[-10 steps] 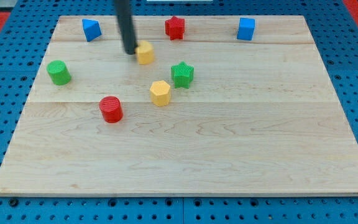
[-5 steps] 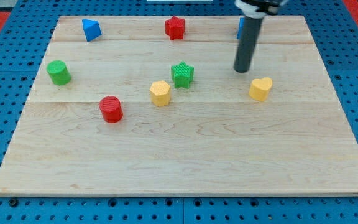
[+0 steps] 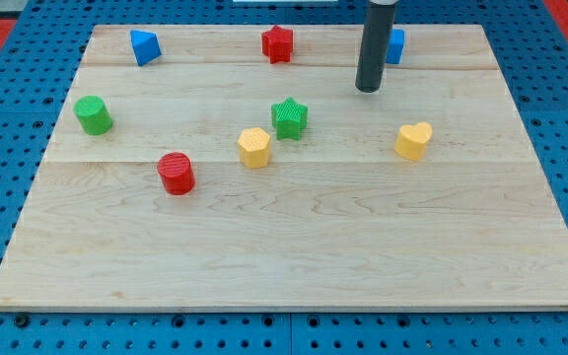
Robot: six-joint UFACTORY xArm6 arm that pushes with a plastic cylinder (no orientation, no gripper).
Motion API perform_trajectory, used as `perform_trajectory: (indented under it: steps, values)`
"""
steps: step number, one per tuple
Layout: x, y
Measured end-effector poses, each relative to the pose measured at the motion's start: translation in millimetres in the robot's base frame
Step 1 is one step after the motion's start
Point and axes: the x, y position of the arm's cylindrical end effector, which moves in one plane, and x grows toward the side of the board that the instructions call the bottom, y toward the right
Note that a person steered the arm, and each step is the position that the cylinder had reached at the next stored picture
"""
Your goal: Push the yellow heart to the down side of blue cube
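The yellow heart (image 3: 414,140) lies on the wooden board at the view's right, below the blue cube (image 3: 394,45), which sits near the board's top edge and is partly hidden by the rod. My tip (image 3: 368,89) rests on the board just below and left of the blue cube. It is above and left of the yellow heart, clearly apart from it.
A blue triangular block (image 3: 144,46) sits at the top left, a red star (image 3: 277,43) at the top middle. A green cylinder (image 3: 94,115) is at the left, a red cylinder (image 3: 177,173) lower. A green star (image 3: 289,118) and a yellow hexagon (image 3: 254,147) sit mid-board.
The yellow heart went from the upper left-middle to the right side below the blue cube and now stays still. My tip has drawn back up and left from it.
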Motion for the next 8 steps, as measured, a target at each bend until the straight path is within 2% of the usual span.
perform_trajectory:
  steps: [8]
  values:
    - [-13.0,4.5]
